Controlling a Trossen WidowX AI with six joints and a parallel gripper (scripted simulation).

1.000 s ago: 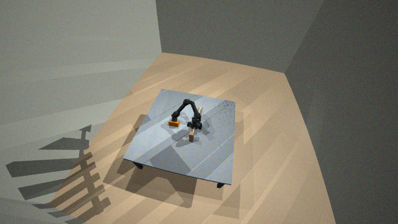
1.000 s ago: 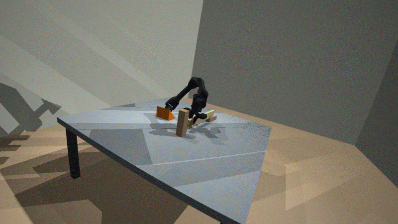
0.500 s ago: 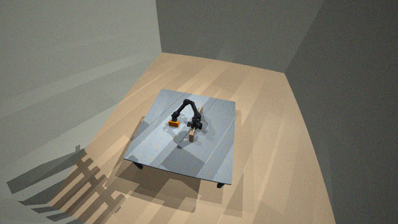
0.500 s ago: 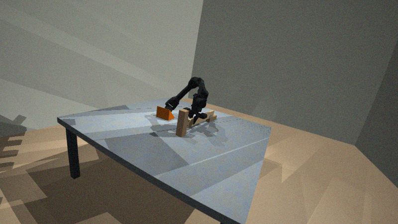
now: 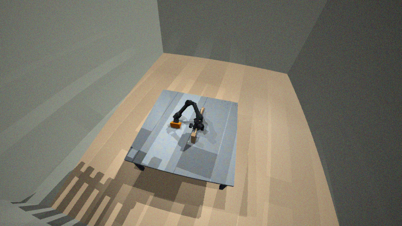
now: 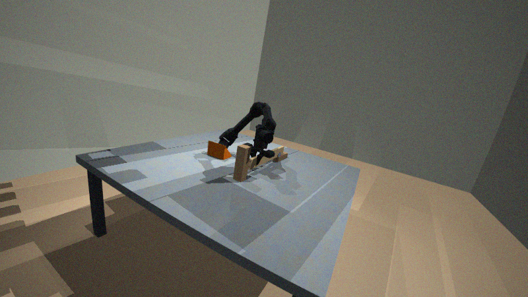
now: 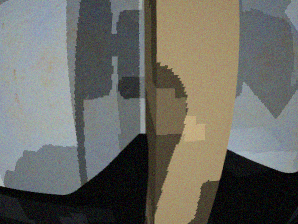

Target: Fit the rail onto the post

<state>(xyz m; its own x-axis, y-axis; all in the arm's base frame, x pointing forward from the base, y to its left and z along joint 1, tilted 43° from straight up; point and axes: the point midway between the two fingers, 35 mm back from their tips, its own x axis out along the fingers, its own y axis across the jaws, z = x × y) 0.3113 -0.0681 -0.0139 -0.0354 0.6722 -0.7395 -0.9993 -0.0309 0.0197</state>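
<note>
A: Biggest first. Quick.

B: Table (image 5: 196,165) (image 6: 228,214), under the post and all the rest. Next, black arm (image 5: 188,102) (image 6: 259,107), bent over high beyond the post in the exterior view, probably to reach down onto the rail from above.

A: And the rail (image 5: 201,111) (image 6: 265,159) (image 7: 215,50)?

B: Running away from the post, near end close behind it. Seems lifted off the table there, presumably to bring holes up to peg height. Touching the post or just short: can't tell.

A: Post (image 5: 193,137) (image 6: 241,162) itself?

B: Upright, in line with the rail. Makes sense for a straight push on.

A: Smaller?

B: Orange base (image 5: 175,124) (image 6: 218,150), off to one side of the post, carrying the arm. Then the footboard block (image 6: 283,157), well apart from the post, at the rail's far end. Meant to support that end; exact seating in the bracket too small to read.

A: Pincer (image 5: 195,128) (image 6: 260,156) (image 7: 164,141)?

B: Near the post, pinching the rail, one finger per side. Likely gripped there for control of the near end.

A: Pegs, holes?

B: Not readable. Judging only: confirm alignment, level, press towards the post, then release. Main risks: jammed pegs, far end slipping out.
</note>
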